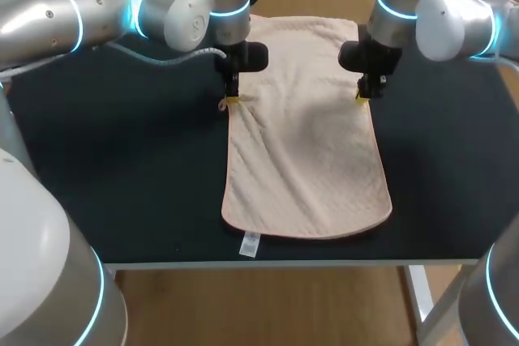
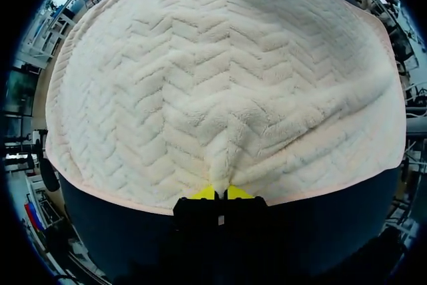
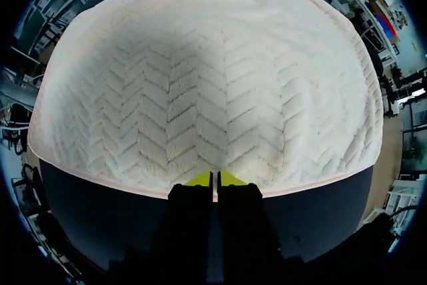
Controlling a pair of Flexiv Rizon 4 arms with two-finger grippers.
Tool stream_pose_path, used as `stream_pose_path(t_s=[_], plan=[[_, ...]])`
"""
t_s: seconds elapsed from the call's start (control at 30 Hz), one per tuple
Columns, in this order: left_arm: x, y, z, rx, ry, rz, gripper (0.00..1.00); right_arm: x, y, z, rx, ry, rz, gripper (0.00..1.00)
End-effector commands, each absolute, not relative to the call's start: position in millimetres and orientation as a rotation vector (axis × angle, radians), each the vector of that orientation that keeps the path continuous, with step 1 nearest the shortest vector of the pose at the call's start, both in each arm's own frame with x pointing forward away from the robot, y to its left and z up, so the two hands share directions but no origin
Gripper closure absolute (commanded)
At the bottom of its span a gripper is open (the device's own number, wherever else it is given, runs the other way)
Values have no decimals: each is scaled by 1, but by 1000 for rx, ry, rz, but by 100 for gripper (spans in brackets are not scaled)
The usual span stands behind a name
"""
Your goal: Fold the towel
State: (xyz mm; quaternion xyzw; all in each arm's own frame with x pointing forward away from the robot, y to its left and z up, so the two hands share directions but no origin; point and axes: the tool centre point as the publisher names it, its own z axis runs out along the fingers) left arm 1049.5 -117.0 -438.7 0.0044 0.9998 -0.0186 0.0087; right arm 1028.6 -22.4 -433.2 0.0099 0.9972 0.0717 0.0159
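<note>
Here, cream towel point(image 1: 308, 151) spread flat on dark bench point(image 1: 122, 168), left gripper point(image 1: 232, 101) clamped on towel's left edge, right gripper point(image 1: 362, 97) clamped on its right edge, white label point(image 1: 250, 244) at towel's near hem

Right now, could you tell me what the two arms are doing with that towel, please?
Both arms are at the cream towel, which lies spread out and unfolded on the dark table. The left gripper pinches one long edge, the fabric puckering at its tips; the right gripper appears shut on the opposite edge. No fold has been made yet.
</note>
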Motion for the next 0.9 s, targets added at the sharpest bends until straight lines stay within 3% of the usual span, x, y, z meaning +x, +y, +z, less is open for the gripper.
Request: stream_pose_path(t_s=[0.03, 0.23, 0.27, 0.3, 0.33, 0.9], plan=[[1050, -115, -442, 12, 3125, -65, 100, 1025, -24, -427, 25, 3086, 242, 100], [1049, -115, -440, 19, 3121, -74, 100, 1026, -24, -423, 17, 3070, 211, 100], [1048, -115, -440, 20, 3121, -76, 100, 1026, -24, -423, 17, 3071, 199, 93], [1048, -115, -440, 22, 3121, -76, 100, 1026, -24, -423, 22, 3070, 193, 9], [1048, -116, -440, 23, 3122, -76, 100, 1026, -24, -423, 25, 3072, 181, 0], [1047, -118, -443, 31, 3136, -81, 100, 1033, -30, -435, 37, 3092, 174, 0]])
